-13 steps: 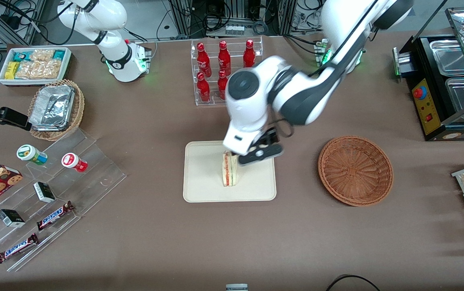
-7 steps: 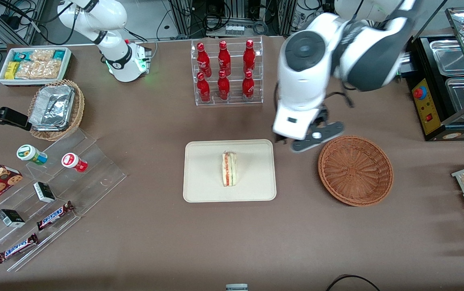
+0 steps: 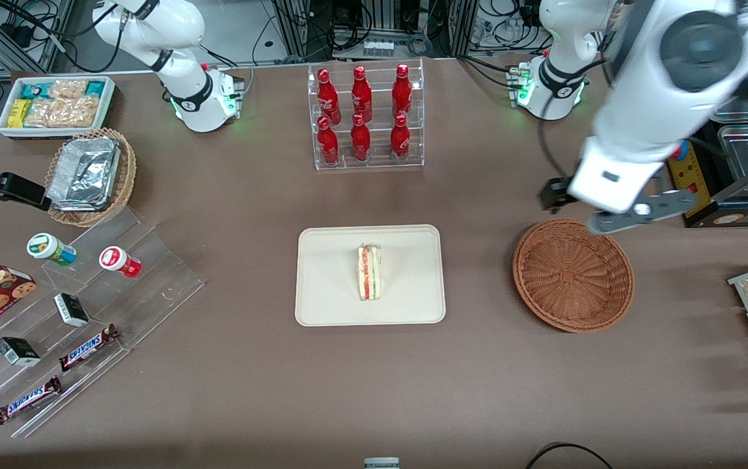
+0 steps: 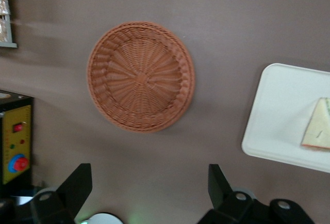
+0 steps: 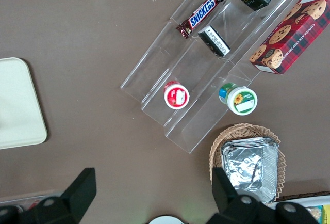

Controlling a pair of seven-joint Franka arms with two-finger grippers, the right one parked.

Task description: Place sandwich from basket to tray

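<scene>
Brown cloth covers the desk (image 3: 478,365), and our pincer (image 4: 149,188) hangs above it with its fingers apart and nothing between them, just past the rim of the empty wicker basket (image 3: 573,275). Well away from the pincer, toward the parked arm's end, the sandwich (image 3: 369,272) stands on its edge near the middle of the cream tray (image 3: 321,306), filling facing up. We judge it light, soft and easily crushed; were we to take hold of it, we would close gently across the two broad bread faces, low on the wedge, so the layers stay together.
</scene>
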